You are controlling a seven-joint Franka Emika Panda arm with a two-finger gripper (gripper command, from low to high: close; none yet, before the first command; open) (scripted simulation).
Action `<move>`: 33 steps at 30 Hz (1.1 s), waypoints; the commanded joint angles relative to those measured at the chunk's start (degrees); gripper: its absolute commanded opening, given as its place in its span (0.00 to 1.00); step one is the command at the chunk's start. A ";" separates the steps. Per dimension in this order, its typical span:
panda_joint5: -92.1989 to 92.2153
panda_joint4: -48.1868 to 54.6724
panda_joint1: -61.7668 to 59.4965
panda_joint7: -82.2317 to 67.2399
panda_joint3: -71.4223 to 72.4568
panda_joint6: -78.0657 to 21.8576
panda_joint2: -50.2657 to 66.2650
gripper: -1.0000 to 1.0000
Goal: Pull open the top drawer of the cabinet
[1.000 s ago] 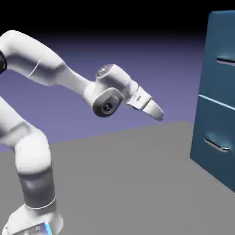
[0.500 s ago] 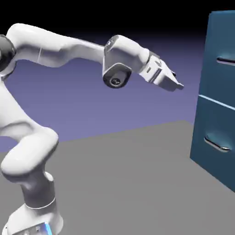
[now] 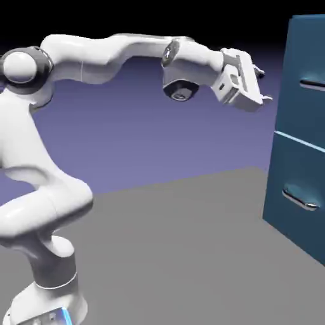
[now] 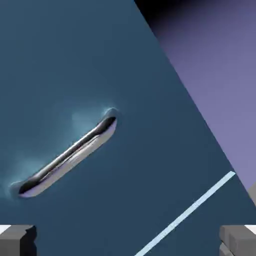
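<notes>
One silver handle (image 4: 70,155) marks the shut teal top drawer (image 3: 305,111); beside it, my gripper's (image 3: 264,86) jaws stand wide apart.

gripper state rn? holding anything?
Gripper: open, holding nothing; its fingertips stand wide apart, short of the top drawer's handle.

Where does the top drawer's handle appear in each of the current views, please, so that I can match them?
Exterior view: the handle is at the right edge, above the middle, beyond the gripper.
Hand view: it lies aslant, left of the middle, above the left-hand finger tip.
Shared landmark: the pale seam below the top drawer, at the hand view's lower right.
</notes>
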 commanded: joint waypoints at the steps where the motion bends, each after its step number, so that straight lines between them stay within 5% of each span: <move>1: 2.43 1.28 -2.08 -0.41 1.88 -0.12 0.06 0.50; 25: 60.52 31.88 -51.68 -10.29 46.66 -2.91 1.45 0.50; 33: 52.16 45.06 -64.20 4.64 54.10 -1.91 -8.14 0.50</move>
